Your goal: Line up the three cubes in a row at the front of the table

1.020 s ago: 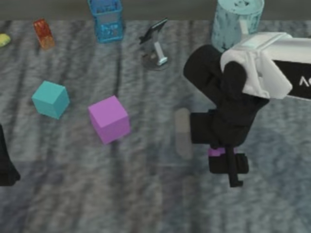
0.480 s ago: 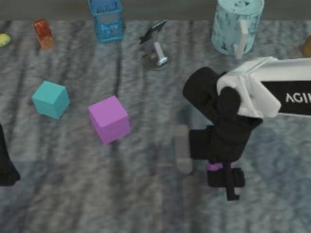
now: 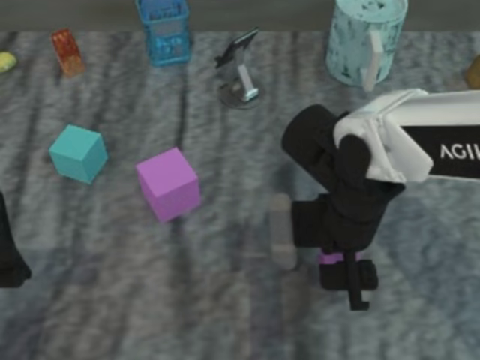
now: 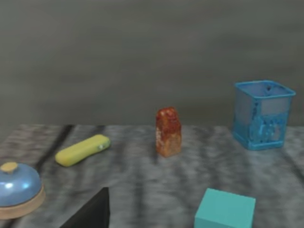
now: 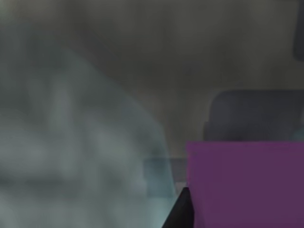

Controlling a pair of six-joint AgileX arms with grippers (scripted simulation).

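- Pinching the small magenta-purple cube point(image 3: 333, 257), our right gripper point(image 3: 346, 271) sits toward the front of the table point(image 3: 225, 315), right of centre in the top view. Only a thin purple strip shows between the black fingers, so we judge the cube is being held still at its place in the row.
- From the same top view we count 3 cubes: the held one, 1 light-purple cube point(image 3: 169, 184) left of centre, and 1 teal cube point(image 3: 78, 153) farther left. Those 2 rest apart from each other in the middle of the table, not yet at the front.
- Along the back edge stand 1 blue mesh basket point(image 3: 163, 30), 1 orange-red block point(image 3: 67, 51), 1 phone stand point(image 3: 240, 71) and 1 pale blue mug point(image 3: 365, 37); none belongs to the row.
- Our left gripper point(image 3: 9, 255) stays parked at the left edge, and we cannot tell how its fingers stand.
- Left wrist view: 1 teal cube point(image 4: 225, 209), 1 orange-red block point(image 4: 168, 131), 1 basket point(image 4: 262, 114), 1 yellow object point(image 4: 82, 150) and 1 blue bell point(image 4: 18, 189).
- Right wrist view: the magenta-purple cube point(image 5: 244, 183) fills the near corner, close against the camera because it is clamped in the fingers; everything behind is blurred.
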